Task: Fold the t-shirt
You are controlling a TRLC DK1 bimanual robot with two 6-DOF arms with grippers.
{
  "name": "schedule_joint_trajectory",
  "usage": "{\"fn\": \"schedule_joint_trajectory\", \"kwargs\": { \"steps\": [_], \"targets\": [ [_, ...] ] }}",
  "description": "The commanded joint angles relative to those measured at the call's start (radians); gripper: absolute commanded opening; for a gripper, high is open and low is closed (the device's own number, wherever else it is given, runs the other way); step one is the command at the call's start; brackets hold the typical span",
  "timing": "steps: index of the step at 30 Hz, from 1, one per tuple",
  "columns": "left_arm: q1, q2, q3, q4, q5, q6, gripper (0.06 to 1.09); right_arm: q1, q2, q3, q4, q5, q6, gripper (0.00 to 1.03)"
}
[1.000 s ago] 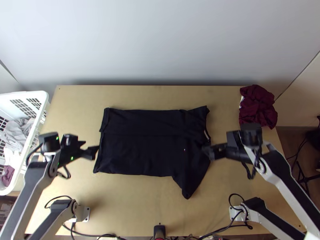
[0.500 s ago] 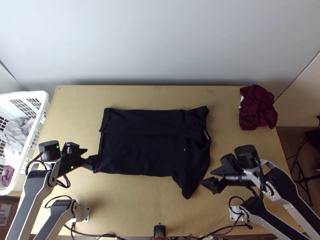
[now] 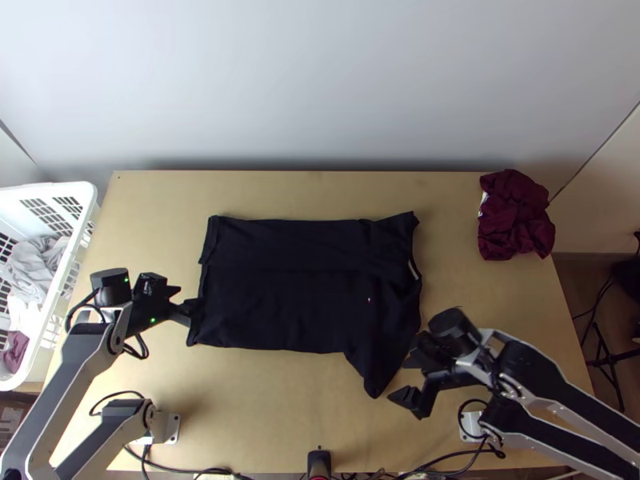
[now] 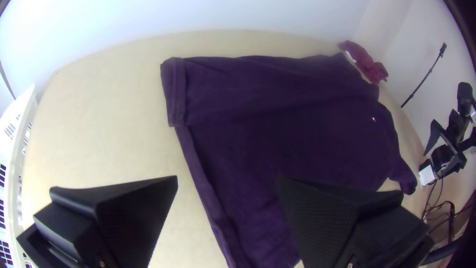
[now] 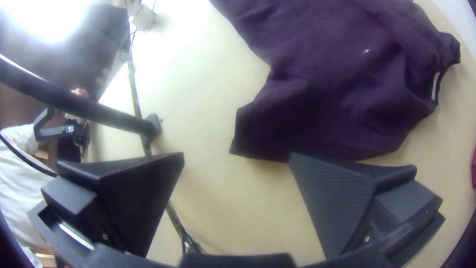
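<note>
The black t-shirt (image 3: 280, 280) lies on the table with its upper part folded over in a band; one sleeve sticks out toward the table's near edge at the lower right. My left gripper (image 3: 186, 312) is at the shirt's left edge, near its lower left corner. In the left wrist view my left gripper (image 4: 225, 183) stands open, one finger over the shirt (image 4: 297, 134). My right gripper (image 3: 410, 380) is beside the protruding sleeve. In the right wrist view my right gripper (image 5: 238, 159) is open, with the sleeve end of the shirt (image 5: 322, 94) just beyond its fingers.
A bunched maroon cloth (image 3: 516, 216) lies at the table's far right corner. At the left stands a white basket (image 3: 86, 196) with grey, white and maroon clothes. Bare wood (image 3: 280, 400) lies between the shirt and the near edge.
My right gripper has come down from the shirt's right side toward the near edge, then left to the sleeve. My left gripper has shifted slightly at the left edge. The shirt lies as before.
</note>
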Motion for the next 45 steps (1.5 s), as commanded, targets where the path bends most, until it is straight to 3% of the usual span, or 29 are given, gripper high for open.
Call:
{"fn": "schedule_joint_trajectory", "kwargs": {
  "steps": [1,5,16,19,23,27,29,30,31,40,45],
  "targets": [
    [-0.004,0.063,-0.002,0.084,-0.005,-0.010,1.02,0.111,0.075,-0.060,0.141,0.101,-0.036,0.99],
    [-0.004,0.099,-0.009,0.107,-0.013,-0.007,1.02,0.144,0.113,-0.105,0.222,0.178,-0.072,0.99],
    [0.011,0.088,-0.043,0.110,-0.013,0.033,1.02,0.236,0.204,-0.062,0.210,0.213,-0.059,0.99],
    [0.011,0.086,-0.046,0.113,-0.013,0.038,1.02,0.239,0.231,-0.059,0.261,0.224,-0.053,0.94],
    [0.012,0.094,-0.045,0.132,-0.013,0.038,1.02,0.250,0.254,-0.063,0.294,0.265,-0.067,0.75],
    [0.012,0.096,-0.048,0.142,-0.013,0.038,1.02,0.265,0.260,-0.105,0.294,0.303,-0.092,0.63],
    [0.015,0.096,-0.048,0.142,-0.013,0.039,1.02,0.271,0.260,-0.114,0.299,0.323,-0.109,0.33],
    [0.017,0.096,-0.049,0.142,-0.013,0.039,1.02,0.271,0.259,-0.114,0.299,0.325,-0.129,0.09],
    [0.019,0.094,-0.049,0.142,-0.013,0.038,1.02,0.271,0.259,-0.111,0.299,0.334,-0.138,0.03],
    [0.011,0.068,-0.041,0.109,-0.013,0.049,1.02,0.269,0.257,-0.102,0.300,0.385,-0.153,0.03],
    [0.028,0.053,-0.005,-0.057,-0.013,0.135,1.02,0.266,0.253,-0.103,0.300,0.403,-0.158,0.03]
  ]
}}
